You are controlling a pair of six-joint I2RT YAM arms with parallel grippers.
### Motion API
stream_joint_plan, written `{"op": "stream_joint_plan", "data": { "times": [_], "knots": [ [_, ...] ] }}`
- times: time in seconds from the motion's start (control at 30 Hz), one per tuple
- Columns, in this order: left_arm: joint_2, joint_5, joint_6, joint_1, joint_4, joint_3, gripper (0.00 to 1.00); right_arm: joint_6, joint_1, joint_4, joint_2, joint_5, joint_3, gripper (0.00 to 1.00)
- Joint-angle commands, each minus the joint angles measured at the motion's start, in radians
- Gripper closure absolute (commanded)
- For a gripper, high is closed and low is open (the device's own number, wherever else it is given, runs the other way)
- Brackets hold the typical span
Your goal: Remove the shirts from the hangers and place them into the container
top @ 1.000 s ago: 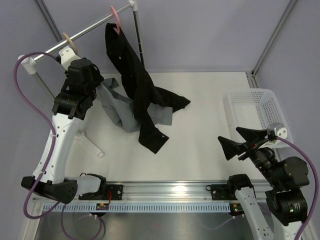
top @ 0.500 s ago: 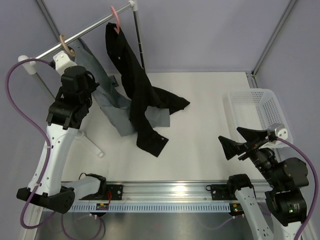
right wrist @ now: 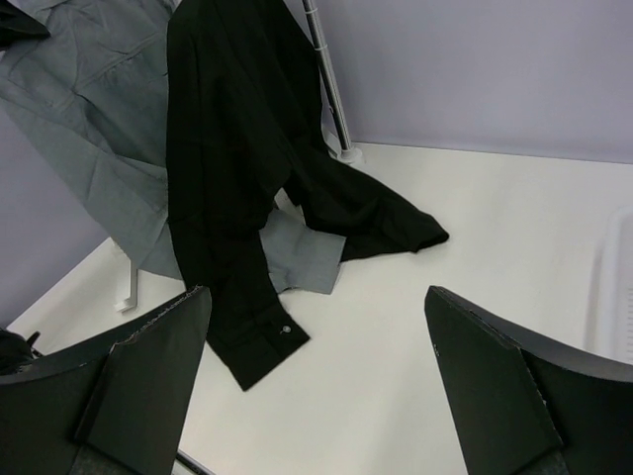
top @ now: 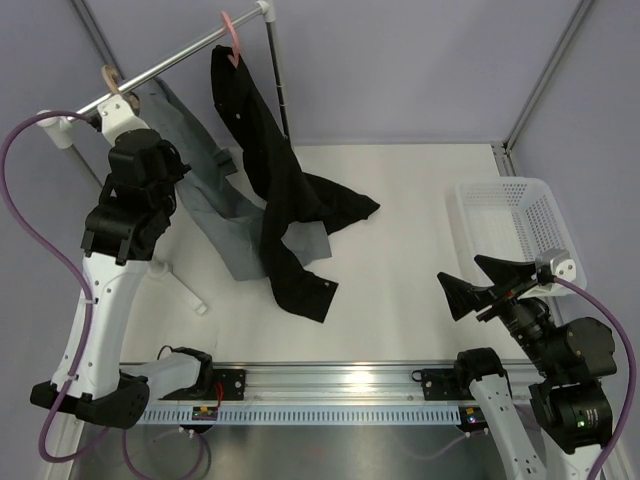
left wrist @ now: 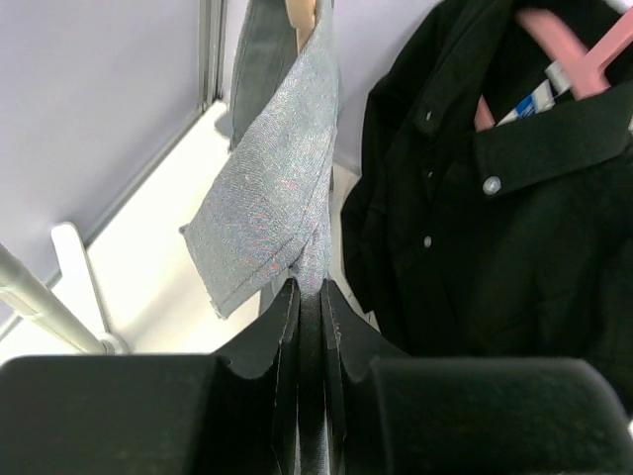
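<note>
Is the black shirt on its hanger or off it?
On. The pink hanger sits inside the collar of the black shirt and hooks over the rail; its lower part rests on the table.

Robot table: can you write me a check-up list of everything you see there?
Surface: white table, with shirt ends lying on it.
Job's things: grey shirt on beige hanger, black shirt on pink hanger; white basket at the right, no shirt inside.
Clutter: nothing seen.
Grippers: left gripper shut on the grey shirt; right gripper open, holding nothing.
Cables: purple cables loop beside each arm.
Surroundings: metal rail carrying both hangers; lilac walls.
</note>
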Motion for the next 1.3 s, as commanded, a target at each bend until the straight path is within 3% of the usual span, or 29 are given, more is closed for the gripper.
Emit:
{"op": "stream_joint_plan", "data": {
  "times": [0.0,1.27],
  "knots": [
    [-0.029,-0.007,0.051,0.0,0.067,0.099,1.0,0.004,0.013,0.029,-0.009,0.023,-0.003,0.0],
    [-0.158,0.314,0.256,-0.018,0.071,0.179,1.0,-0.002,0.013,0.04,0.002,0.025,-0.014,0.0]
  ]
}}
